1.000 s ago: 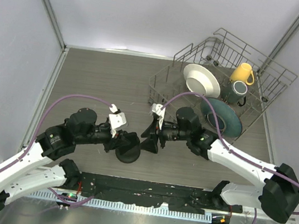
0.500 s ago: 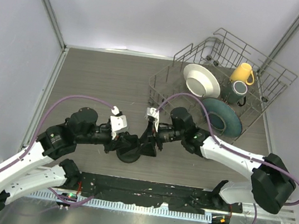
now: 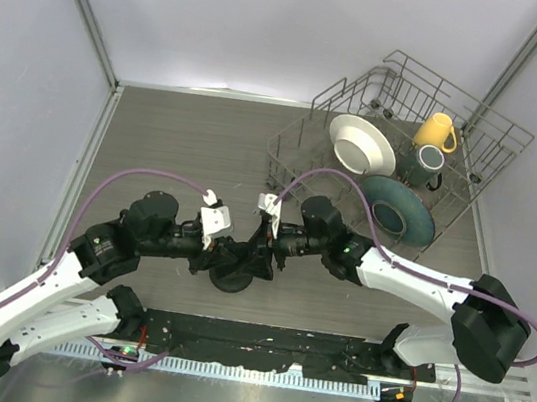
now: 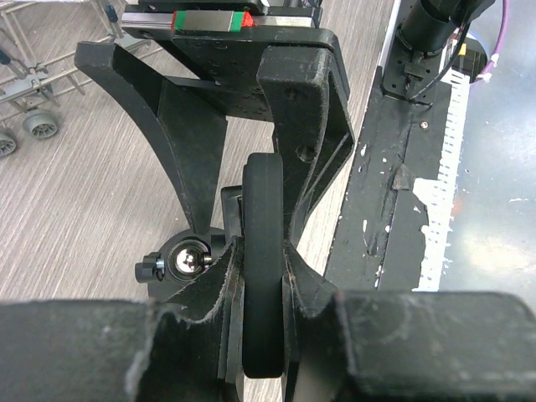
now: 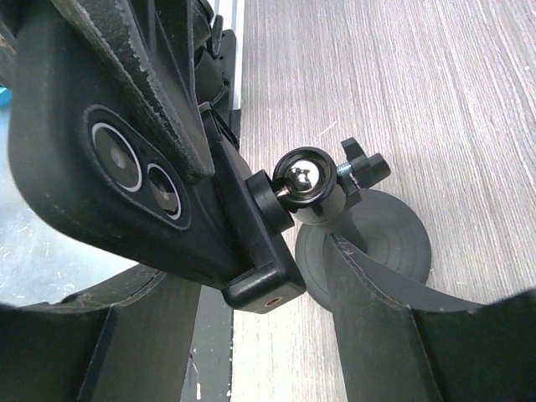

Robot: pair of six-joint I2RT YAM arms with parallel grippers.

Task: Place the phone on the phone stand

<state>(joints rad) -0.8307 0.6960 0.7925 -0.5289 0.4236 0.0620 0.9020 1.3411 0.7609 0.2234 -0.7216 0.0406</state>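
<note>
Placement step in hand.

Overhead view: phone stand [image 3: 233, 278] sits on the table [image 3: 177, 137], with both arms meeting over it. Left gripper [image 3: 214, 254] is at the stand's left side. Right gripper [image 3: 267, 251] is at its right, open and carrying nothing. All is black on black here, so contact cannot be told.

Left wrist view: jaws are clenched on the phone, seen edge-on. The ball joint [image 4: 186, 260] shows just beside the fingers.

Right wrist view: fingers are open around the stand's upper part, the phone's twin lenses [image 5: 134, 177] toward the camera. The phone's back lies against the cradle [image 5: 261, 283], its lower edge at the cradle's lip. Whether it is fully seated cannot be told.

Judgement: the task is nearly done. The next move calls for settling the phone into the lip, then easing the left fingers apart slowly while the right steadies the stand. Risk: the phone tips off the stand on release
</note>
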